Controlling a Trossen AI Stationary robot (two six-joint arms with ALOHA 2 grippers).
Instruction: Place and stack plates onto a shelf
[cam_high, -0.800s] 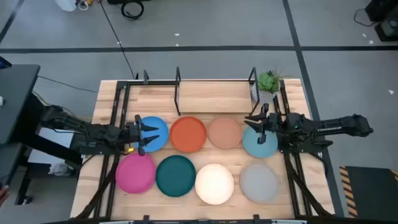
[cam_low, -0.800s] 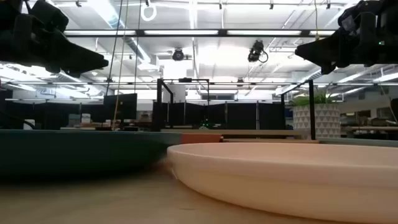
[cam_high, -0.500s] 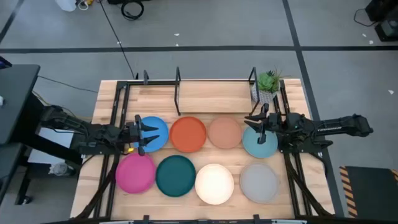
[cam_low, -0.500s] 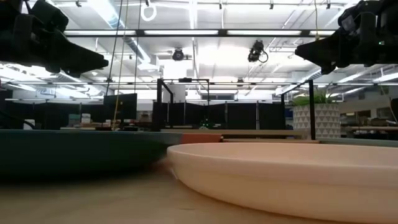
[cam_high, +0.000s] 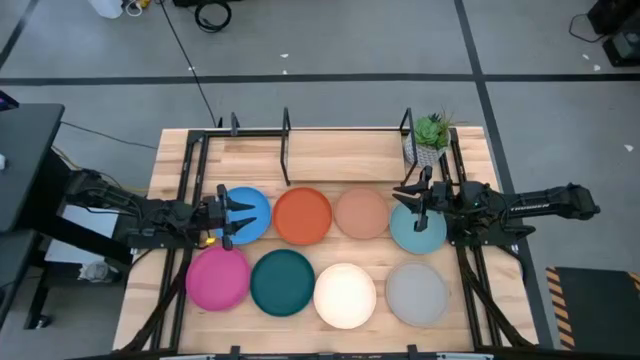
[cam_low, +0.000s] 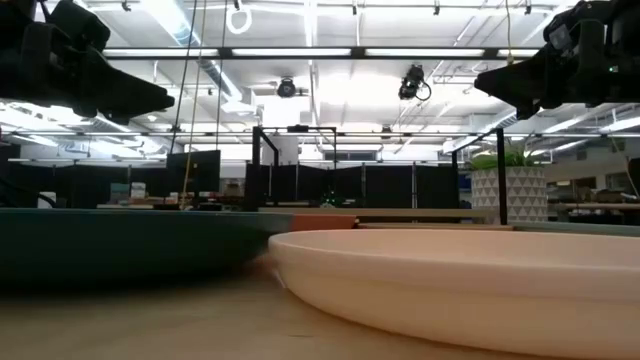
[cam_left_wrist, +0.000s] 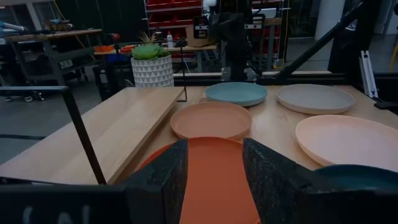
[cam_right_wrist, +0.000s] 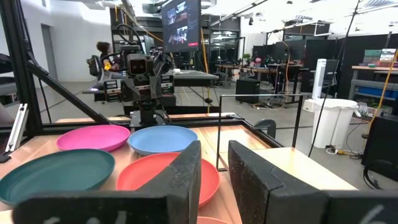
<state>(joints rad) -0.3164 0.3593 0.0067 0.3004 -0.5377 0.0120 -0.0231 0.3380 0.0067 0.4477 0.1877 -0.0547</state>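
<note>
Eight plates lie flat on the table in two rows. The far row holds blue (cam_high: 250, 212), orange (cam_high: 302, 215), tan (cam_high: 361, 213) and light blue (cam_high: 418, 230). The near row holds magenta (cam_high: 218, 278), dark teal (cam_high: 282, 282), cream (cam_high: 345, 295) and grey (cam_high: 417, 292). The shelf (cam_high: 330, 152) stands along the far edge, with black rods over a pale board. My left gripper (cam_high: 228, 215) hovers open above the blue plate, pointing toward the orange plate (cam_left_wrist: 211, 180). My right gripper (cam_high: 414, 204) hovers open above the light blue plate.
A small green plant (cam_high: 432, 135) in a white patterned pot stands at the shelf's right end, just beyond the right gripper. Black frame rails (cam_high: 185, 190) run along both table sides. The shelf's upright posts (cam_right_wrist: 258, 124) rise at the far edge.
</note>
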